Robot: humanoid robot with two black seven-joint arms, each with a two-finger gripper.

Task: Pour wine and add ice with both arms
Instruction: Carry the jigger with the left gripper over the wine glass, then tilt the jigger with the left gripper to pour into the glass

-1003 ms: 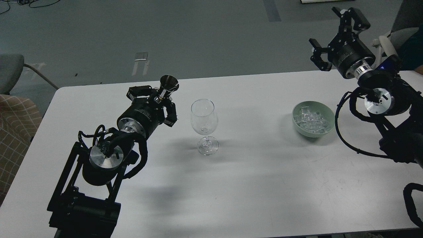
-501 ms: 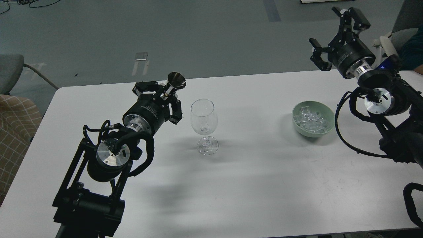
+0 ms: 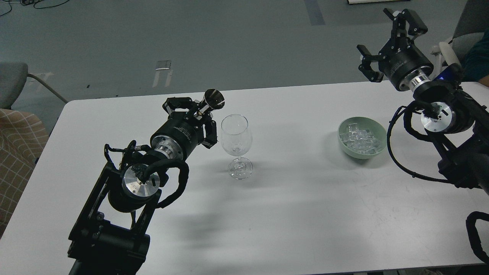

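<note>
White table (image 3: 298, 214) fills the near part of the head view, bare at its front edge, with two black robot arms reaching over it from either side. Left arm (image 3: 133, 183) rises from the lower left corner, its silver joint ring and looped cable in front, and angles up toward the middle of the table. Left gripper (image 3: 195, 114) has its fingers closed around a small metal measuring cup (image 3: 212, 100), which is tilted with its mouth turned toward the rim of the wine glass (image 3: 236, 145) just beside it. Glass stands upright on the table near the centre, clear and looking empty. Farther right, well apart from the glass, a pale green bowl (image 3: 345, 149) sits on the table with ice (image 3: 361, 138) heaped inside it. Right arm (image 3: 443, 114) comes in from the right edge, and beyond the bowl the right gripper (image 3: 386, 42) hangs above the table's far corner, fingers spread wide and holding nothing. Grey floor (image 3: 191, 38) lies behind.
</note>
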